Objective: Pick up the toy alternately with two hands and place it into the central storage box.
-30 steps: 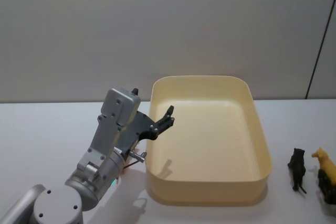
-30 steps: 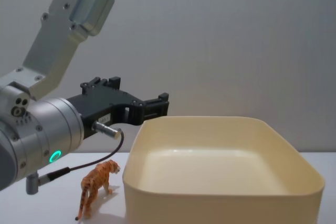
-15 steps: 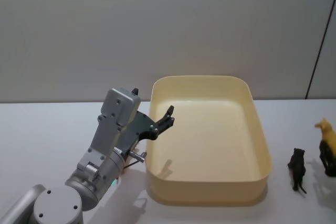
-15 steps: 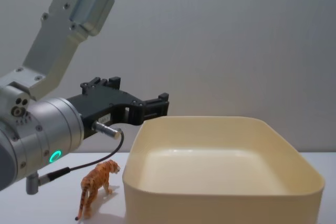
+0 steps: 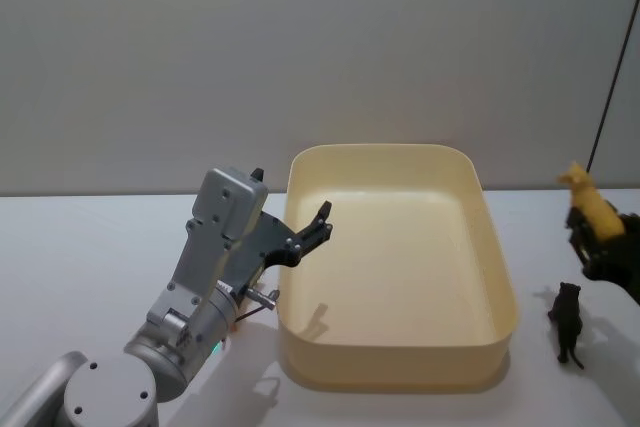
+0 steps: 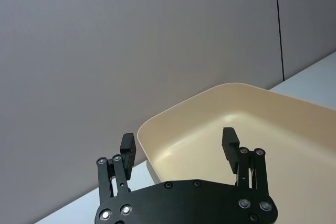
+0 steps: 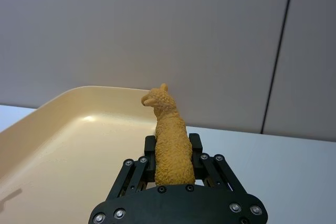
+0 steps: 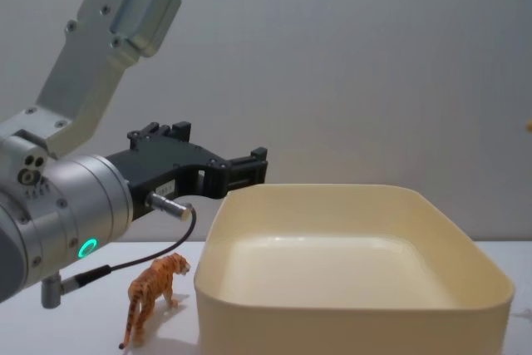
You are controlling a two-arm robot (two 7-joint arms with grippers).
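Head view: right gripper [image 7: 173, 153] is at the right edge of the frame, approx mid-height, clenched on a yellow llama toy [image 5: 589, 207]. In the right wrist view the toy stands upright btwn the two fingers, head up, turned toward the storage box [image 5: 385, 151]. The toy is up off the table [image 5: 90, 247], just right of the box's far right corner, outside it.

The box sits centre-frame on the table, cream-yellow w/ rounded corners.

Left gripper [image 5: 323, 220] is left of centre in the head view, released, fingers spread wide, tips over the box's left rim. Its silver wrist w/ a green ring light shows at the left of the chest view.

A black animal figure [image 5: 567, 322] stands on the table at lower right of the head view, below the right gripper, near the box but apart from it. An orange tiger figure [image 8: 154, 295] stands at lower left of the chest view, just beside the box's left wall, under the left wrist.
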